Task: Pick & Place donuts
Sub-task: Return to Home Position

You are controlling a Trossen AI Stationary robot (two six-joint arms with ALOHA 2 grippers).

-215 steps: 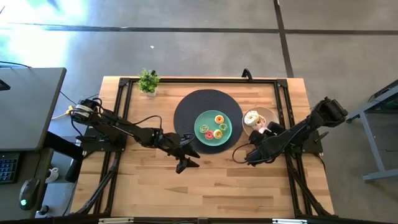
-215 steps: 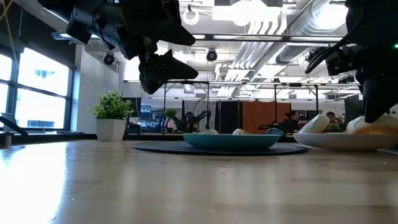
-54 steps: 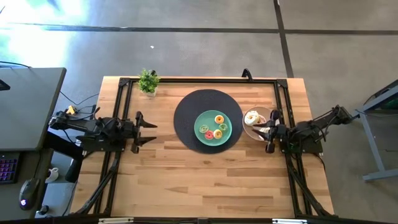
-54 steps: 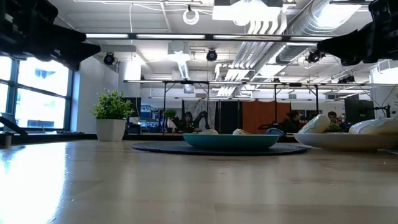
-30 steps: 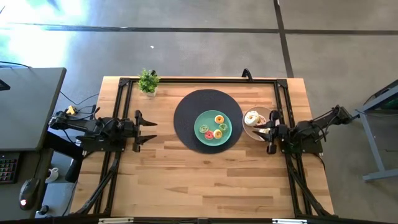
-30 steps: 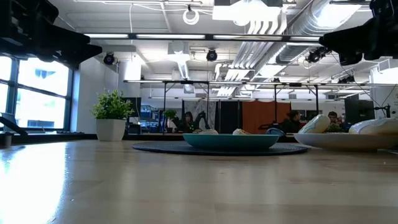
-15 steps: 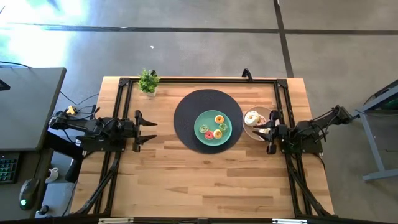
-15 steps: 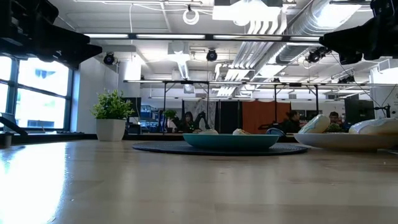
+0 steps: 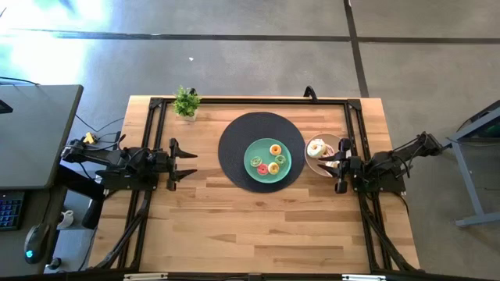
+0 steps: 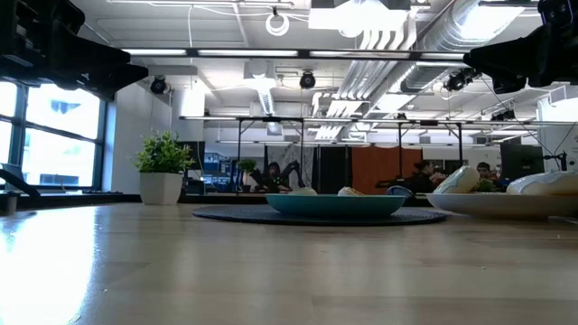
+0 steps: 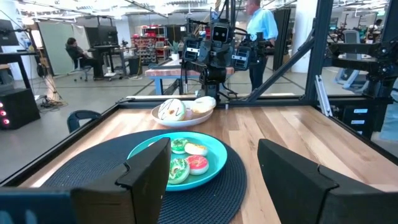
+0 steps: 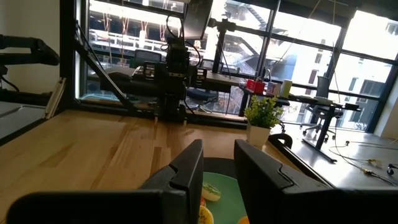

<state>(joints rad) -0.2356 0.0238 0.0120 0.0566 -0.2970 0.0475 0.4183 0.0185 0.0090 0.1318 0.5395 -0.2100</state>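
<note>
Several small donuts [image 9: 269, 160] lie on the teal plate [image 9: 251, 151], iced yellow, green and red; the left wrist view shows them as donuts [image 11: 188, 158]. A white sprinkled donut [image 9: 316, 147] and a cream one sit in the tan bowl [image 9: 336, 140]. My left gripper [image 9: 191, 162] is open wide near the table's left edge, pointing at the plate from well left of it. My right gripper [image 9: 334, 165] hovers at the bowl's near-right side with a narrow gap between its fingers [image 12: 219, 165]. Neither gripper holds anything.
The plate rests on a round dark mat [image 9: 234, 136] at the table's middle. A small potted plant [image 9: 186, 102] stands at the far left corner. A black frame runs along the table's left, far and right edges. Bare wood fills the near half of the table.
</note>
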